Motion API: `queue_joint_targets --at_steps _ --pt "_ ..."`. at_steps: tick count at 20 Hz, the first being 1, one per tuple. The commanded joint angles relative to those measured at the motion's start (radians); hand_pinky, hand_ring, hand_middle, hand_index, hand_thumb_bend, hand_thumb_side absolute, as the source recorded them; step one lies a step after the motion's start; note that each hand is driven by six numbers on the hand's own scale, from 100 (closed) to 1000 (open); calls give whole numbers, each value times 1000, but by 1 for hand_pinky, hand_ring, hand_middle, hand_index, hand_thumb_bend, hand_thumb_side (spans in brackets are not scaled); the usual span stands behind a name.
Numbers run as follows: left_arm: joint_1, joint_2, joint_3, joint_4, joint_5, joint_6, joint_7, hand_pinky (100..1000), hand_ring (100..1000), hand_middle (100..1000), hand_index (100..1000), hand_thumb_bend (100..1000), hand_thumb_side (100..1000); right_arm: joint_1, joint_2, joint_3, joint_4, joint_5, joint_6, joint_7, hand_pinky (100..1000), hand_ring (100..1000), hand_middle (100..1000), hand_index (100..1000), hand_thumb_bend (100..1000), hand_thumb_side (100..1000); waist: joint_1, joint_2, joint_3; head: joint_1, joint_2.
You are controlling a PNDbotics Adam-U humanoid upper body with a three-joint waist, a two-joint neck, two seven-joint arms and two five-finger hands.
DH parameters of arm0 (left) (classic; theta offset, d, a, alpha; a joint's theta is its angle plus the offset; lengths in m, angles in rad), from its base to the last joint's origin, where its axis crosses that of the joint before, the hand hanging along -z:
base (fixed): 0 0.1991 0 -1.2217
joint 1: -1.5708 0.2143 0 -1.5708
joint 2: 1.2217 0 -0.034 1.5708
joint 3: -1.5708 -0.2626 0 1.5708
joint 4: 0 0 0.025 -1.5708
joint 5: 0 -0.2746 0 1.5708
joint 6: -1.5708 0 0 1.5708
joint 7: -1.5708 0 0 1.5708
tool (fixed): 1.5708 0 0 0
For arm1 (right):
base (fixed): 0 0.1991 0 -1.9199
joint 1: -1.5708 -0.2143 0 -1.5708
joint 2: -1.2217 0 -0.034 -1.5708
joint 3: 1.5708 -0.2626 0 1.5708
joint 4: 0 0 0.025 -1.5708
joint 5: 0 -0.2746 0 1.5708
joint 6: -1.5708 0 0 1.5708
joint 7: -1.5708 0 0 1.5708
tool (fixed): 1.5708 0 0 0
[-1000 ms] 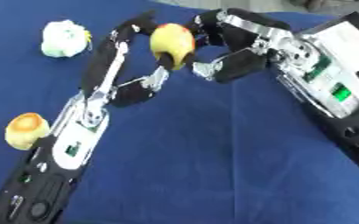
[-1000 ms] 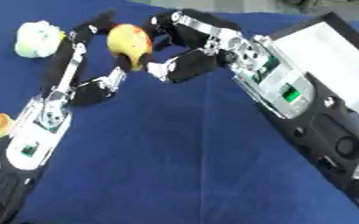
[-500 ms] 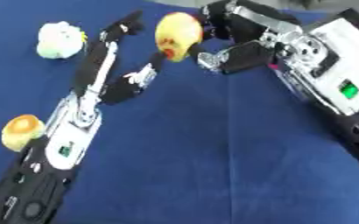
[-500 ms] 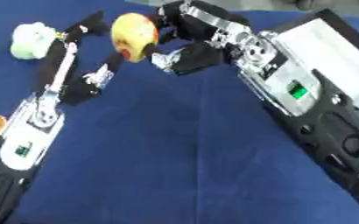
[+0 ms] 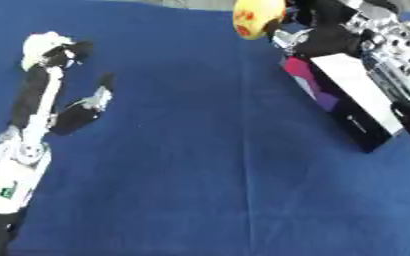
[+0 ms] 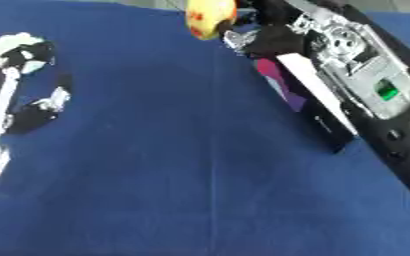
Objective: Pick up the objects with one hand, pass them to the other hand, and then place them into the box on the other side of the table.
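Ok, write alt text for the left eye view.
The robot's right hand holds a yellow and red fruit-like toy at the top edge, beside a black box on a blue tablecloth. The left hand, fingers extended, passes over a white and pale green object at upper left.

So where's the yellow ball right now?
The yellow ball is at the top edge of the view, held in the right hand, just above the far end of the box on the right side.
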Motion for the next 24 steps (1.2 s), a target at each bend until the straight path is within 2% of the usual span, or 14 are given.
queue_joint_targets --at_steps 1,4,8,13,19,21,22,24 --pt "15 104 50 -80 79 24 3 891 747 723 874 189 661 46 -103 -85 -28 -24 -18 -49 852 911 586 466 100 100 5 -24 -2 -18 -11" --pt "51 161 96 -139 165 53 3 900 774 764 888 165 679 121 -152 -139 -17 -25 -41 -87 854 910 588 470 100 100 10 -19 -1 -32 -20" --pt "98 202 153 -203 253 87 10 904 767 756 883 150 691 194 -192 -195 34 8 -64 -137 843 900 586 471 100 100 12 -14 2 -44 -27" --pt "130 232 198 -258 333 123 24 903 752 734 868 135 692 260 -206 -217 133 132 -94 -165 832 899 609 504 100 100 13 -10 12 -47 -39" --pt "139 267 224 -289 383 143 42 904 754 735 866 143 676 287 -201 -226 268 274 -128 -184 821 902 635 540 100 100 13 -8 24 -52 -49" --pt "140 276 229 -292 387 145 48 904 755 736 867 144 677 295 -200 -229 297 317 -140 -189 826 932 699 604 100 100 14 -8 25 -51 -48" --pt "140 279 231 -293 390 146 49 904 756 738 869 145 676 298 -201 -229 312 337 -140 -185 832 974 765 684 138 100 14 -8 26 -51 -48" --pt "140 284 234 -295 393 147 52 904 756 739 869 146 674 281 -201 -222 350 387 -132 -160 854 1000 845 771 231 100 14 -9 28 -51 -44"
